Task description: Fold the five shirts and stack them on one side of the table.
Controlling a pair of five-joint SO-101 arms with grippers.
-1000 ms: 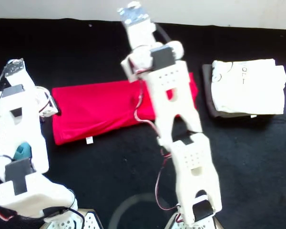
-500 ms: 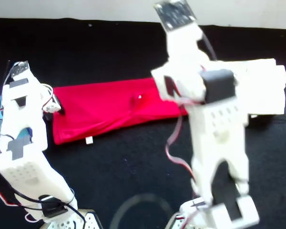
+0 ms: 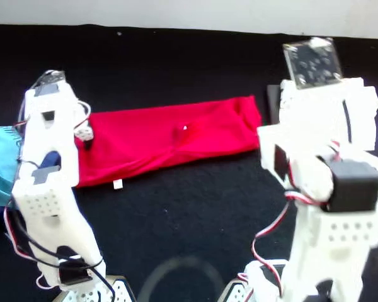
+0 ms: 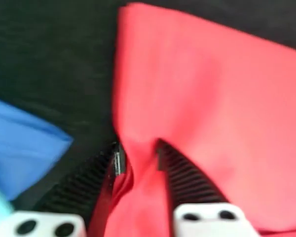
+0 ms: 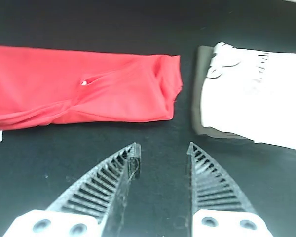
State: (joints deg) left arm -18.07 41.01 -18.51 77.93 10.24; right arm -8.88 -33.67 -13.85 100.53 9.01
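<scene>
We see a folded white shirt (image 5: 256,96) stacked on a grey one (image 5: 197,108). Our left gripper (image 4: 139,148) pinches the half-folded red shirt (image 3: 170,141); our right gripper (image 5: 163,146) hangs spread. Blue cloth (image 4: 19,143) lies unfolded.

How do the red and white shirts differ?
The red shirt is a long rumpled strip, the white shirt a compact rectangle. The red shirt lies straight on the table, the white shirt on a dark shirt. The left gripper pinches the red shirt, not the white shirt.
</scene>
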